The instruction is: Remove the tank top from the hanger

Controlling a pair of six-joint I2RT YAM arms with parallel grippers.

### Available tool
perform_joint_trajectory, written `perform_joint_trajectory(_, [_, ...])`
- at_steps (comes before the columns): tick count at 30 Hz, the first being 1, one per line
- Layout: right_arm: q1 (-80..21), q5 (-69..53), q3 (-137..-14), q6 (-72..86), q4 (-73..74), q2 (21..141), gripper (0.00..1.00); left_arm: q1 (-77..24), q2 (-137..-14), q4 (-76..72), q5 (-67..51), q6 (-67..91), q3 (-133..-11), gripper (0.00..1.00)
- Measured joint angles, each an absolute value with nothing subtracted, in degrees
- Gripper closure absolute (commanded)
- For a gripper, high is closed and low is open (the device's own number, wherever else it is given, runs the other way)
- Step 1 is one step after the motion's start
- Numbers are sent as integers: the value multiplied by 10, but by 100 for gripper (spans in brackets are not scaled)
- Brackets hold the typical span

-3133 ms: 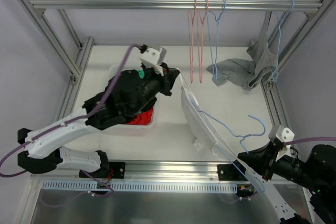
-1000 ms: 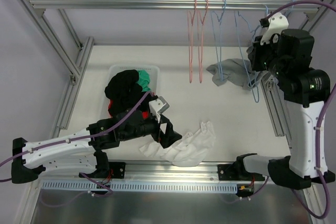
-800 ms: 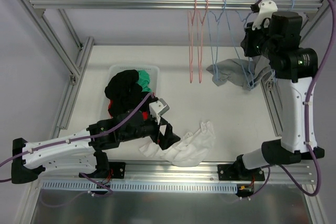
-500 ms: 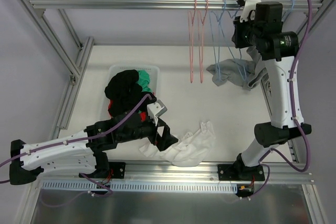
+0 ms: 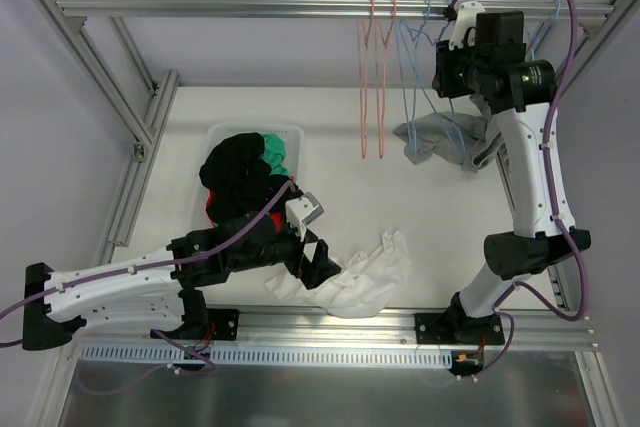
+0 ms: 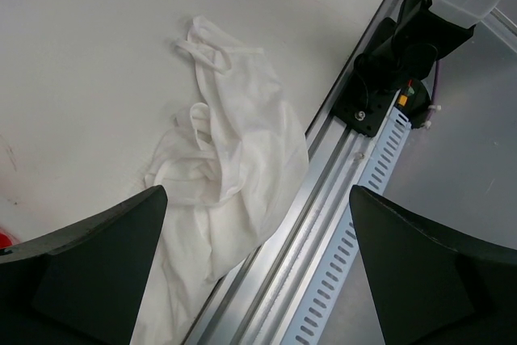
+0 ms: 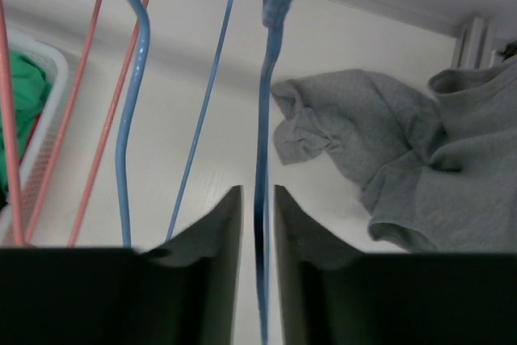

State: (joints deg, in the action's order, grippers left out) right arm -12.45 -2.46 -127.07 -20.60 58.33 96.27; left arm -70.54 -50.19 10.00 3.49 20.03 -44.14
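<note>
The white tank top lies on the counter near the front edge, just below my left gripper, which is wide open. The top is a soft, crumpled heap with its straps at the far end. Three seconds ago it was stretched out on a blue hanger. Now my right gripper is up by the rail. The blue hanger wire sits between its nearly closed fingers, and I cannot tell if they pinch it.
</note>
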Motion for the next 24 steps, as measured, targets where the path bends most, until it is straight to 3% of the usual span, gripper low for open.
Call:
perform_joint_trajectory(1, [-124, -25, -1268, -204, 584, 961, 49, -705, -504, 100, 35, 200, -441, 1])
perform_joint_trajectory(3, [-124, -26, -1266, -205, 587, 959, 42, -705, -506, 100, 35, 201, -441, 1])
perform_joint_trajectory(4, [-124, -26, -1266, -204, 588, 957, 30, -705, -507, 100, 35, 201, -441, 1])
perform_joint_trajectory(6, [-124, -24, -1264, -202, 588, 947, 24, -705, -511, 99, 36, 201, -441, 1])
perform_joint_trajectory(9, [-120, -19, -1245, -199, 589, 908, 3, -705, -539, 98, 39, 201, -442, 1])
perform_joint_trajectory(10, [-117, -15, -1234, -197, 589, 889, 1, -705, -555, 98, 42, 202, -443, 1])
perform_joint_trajectory(24, [-100, 28, -954, -160, 561, 454, 1, -718, -907, 99, 88, 220, -513, 1])
